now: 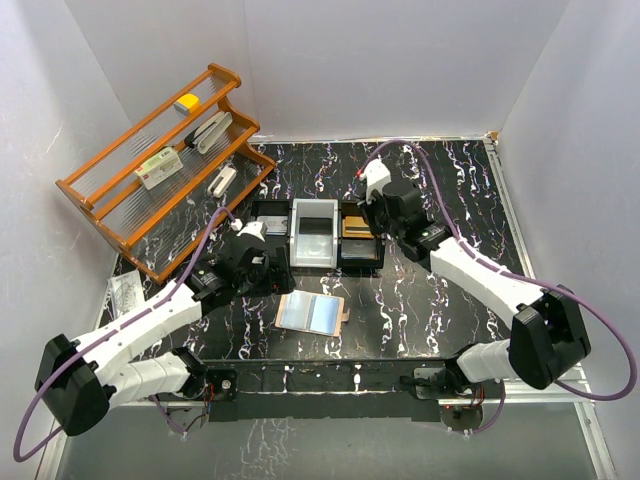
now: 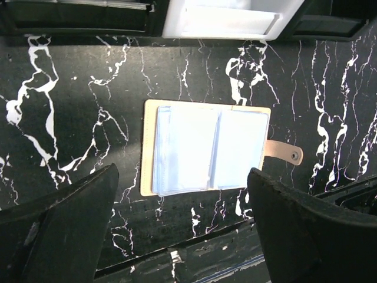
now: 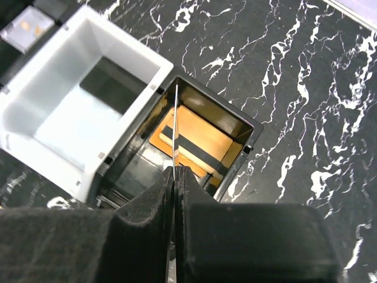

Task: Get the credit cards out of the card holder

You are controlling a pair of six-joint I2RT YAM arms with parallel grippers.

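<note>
The card holder (image 1: 310, 312) lies open and flat on the marble table, its clear sleeves (image 2: 206, 147) facing up and its snap tab (image 2: 285, 153) pointing right. My left gripper (image 1: 272, 272) hovers just up-left of it, open (image 2: 182, 230), with nothing between its fingers (image 2: 65, 224). My right gripper (image 1: 368, 218) hangs over the right black compartment (image 3: 247, 127) of the tray. It is shut (image 3: 175, 171) on a thin credit card (image 3: 176, 130) seen edge-on. An orange credit card (image 3: 197, 138) with a black stripe lies in that compartment.
The three-compartment tray (image 1: 313, 262) stands behind the card holder, its white middle bin (image 3: 121, 50) beside the right gripper. An orange wooden rack (image 1: 110, 215) with small items fills the back left. A clear plastic bag (image 1: 125, 292) lies at the left edge.
</note>
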